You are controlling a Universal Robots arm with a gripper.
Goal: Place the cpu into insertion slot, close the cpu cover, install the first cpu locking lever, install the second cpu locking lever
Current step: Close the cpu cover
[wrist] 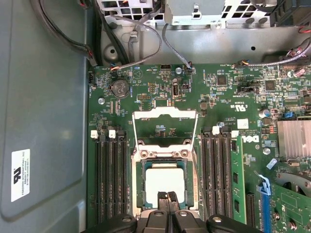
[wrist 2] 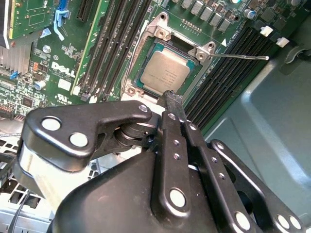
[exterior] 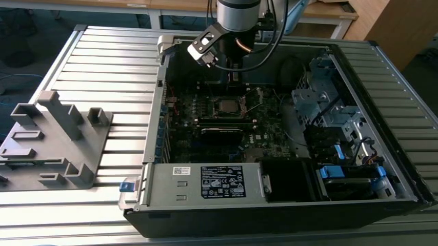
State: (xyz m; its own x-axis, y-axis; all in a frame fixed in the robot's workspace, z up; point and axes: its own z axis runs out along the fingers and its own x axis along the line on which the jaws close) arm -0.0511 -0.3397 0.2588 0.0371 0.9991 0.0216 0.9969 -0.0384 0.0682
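The cpu (wrist: 165,178) lies flat in the insertion slot (wrist: 134,187), its dull silver top facing up; in the second wrist view the cpu (wrist 2: 165,73) sits inside the socket's metal rim (wrist 2: 160,30). The cpu cover (wrist: 165,113) stands flipped open on the far side of the socket, with bare board showing through its window. A thin locking lever (wrist 2: 239,57) sticks out sideways from the socket. My gripper (wrist: 168,198) is shut with nothing in it, its tips hovering over the cpu's near edge. In the exterior view the gripper (exterior: 233,77) hangs above the socket (exterior: 228,106).
Long black memory slots (wrist: 109,179) flank the socket on both sides. A finned heatsink (wrist: 294,138) and cables (wrist: 146,29) lie nearby. The case walls, drive bays (exterior: 329,102) and power supply (exterior: 205,182) enclose the board. A grey fixture (exterior: 55,138) stands on the table.
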